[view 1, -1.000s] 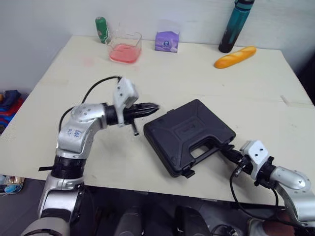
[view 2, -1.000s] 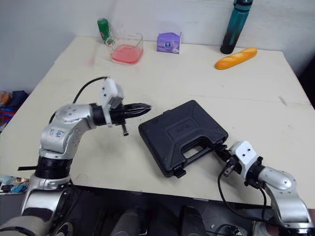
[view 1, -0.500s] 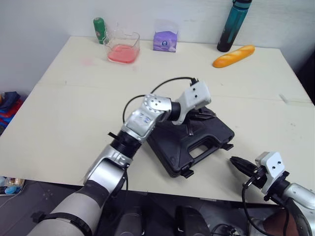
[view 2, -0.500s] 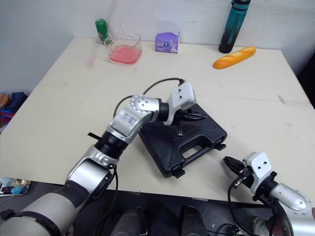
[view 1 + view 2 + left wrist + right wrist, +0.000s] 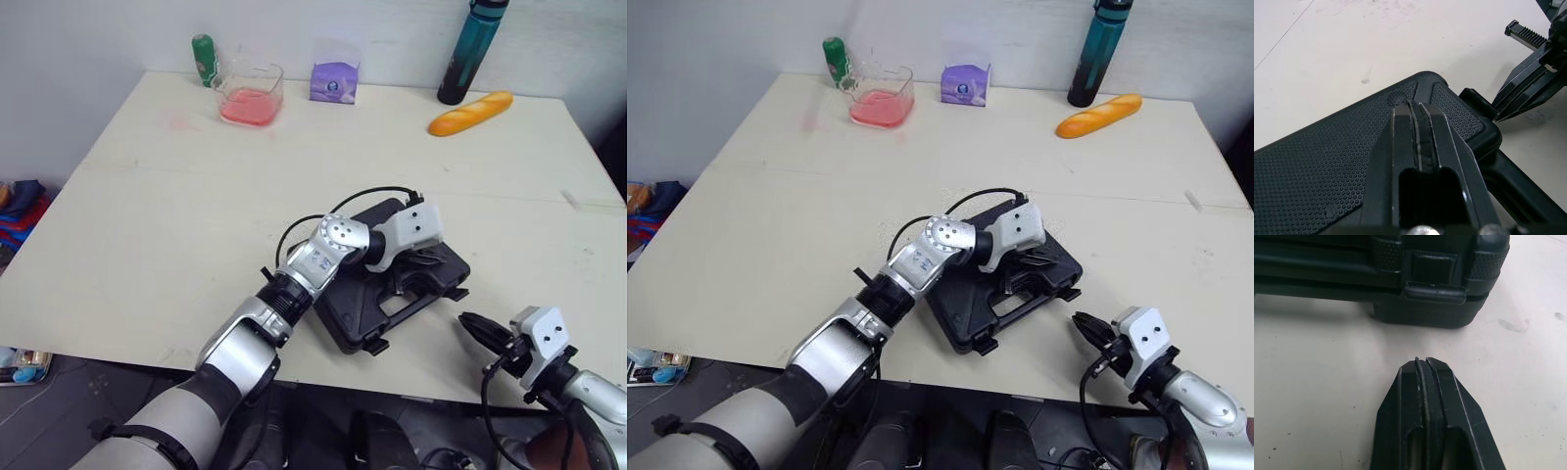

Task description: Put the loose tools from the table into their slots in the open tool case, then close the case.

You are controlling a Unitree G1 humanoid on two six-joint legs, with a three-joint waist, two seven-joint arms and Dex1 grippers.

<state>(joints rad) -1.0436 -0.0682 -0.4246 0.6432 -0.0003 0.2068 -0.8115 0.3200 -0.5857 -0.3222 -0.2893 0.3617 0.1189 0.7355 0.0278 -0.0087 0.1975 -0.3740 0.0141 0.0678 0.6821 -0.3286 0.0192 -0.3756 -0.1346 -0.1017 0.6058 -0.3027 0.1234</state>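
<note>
Tabletop (image 5: 147,196): closed tool case (image 5: 358,313); bread (image 5: 468,113), teal bottle (image 5: 474,54), pink tub (image 5: 251,95) far back.

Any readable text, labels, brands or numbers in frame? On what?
No text can be read.
On the purple packet: white print, too small to read.
On the green bottle: label too blurred to read.
On the tool case: no marking legible.

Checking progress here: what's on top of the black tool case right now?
The left gripper, fingers shut, is over the lid of the closed tool case; contact unclear. The lid hides whatever is inside.
</note>
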